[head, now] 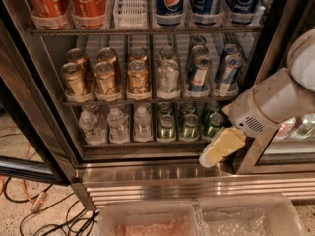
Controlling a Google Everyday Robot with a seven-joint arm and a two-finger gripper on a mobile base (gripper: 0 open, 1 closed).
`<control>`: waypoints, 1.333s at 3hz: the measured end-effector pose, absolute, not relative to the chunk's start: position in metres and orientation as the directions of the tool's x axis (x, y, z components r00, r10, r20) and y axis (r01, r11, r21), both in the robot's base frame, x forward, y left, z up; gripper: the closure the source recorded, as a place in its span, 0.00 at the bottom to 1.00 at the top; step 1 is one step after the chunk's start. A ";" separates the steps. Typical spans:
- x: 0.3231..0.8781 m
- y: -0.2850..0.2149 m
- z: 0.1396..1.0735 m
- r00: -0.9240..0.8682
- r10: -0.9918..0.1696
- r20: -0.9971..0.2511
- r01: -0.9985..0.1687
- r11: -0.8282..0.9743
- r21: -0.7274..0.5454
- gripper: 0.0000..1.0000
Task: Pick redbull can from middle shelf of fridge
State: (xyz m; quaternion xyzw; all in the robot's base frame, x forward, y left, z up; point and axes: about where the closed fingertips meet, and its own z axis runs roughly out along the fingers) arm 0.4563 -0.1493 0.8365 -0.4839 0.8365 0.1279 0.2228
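The fridge stands open before me, with a dark frame and a ribbed steel base. Its middle shelf is a grey wire rack with clear lane trays. On the left of it stand gold cans, then a pale silver can. The slim blue-and-silver redbull cans fill two lanes at the right; the front ones are one can and another. My gripper, with pale yellow fingers, hangs low at the fridge's lower right, below and right of the redbull cans, touching nothing.
Coca-Cola cans and Pepsi cans fill the top rack. Water bottles and green cans stand on the bottom rack. The open door is at left, cables lie on the floor, and clear bins sit below.
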 end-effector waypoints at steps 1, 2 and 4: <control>0.469 -0.147 0.838 -0.423 -0.740 -0.523 -0.856 0.516 -0.038 0.00; 0.469 -0.147 0.838 -0.423 -0.740 -0.523 -0.856 0.516 -0.038 0.00; 0.500 -0.137 0.818 -0.529 -0.579 -0.621 -0.761 0.648 0.044 0.00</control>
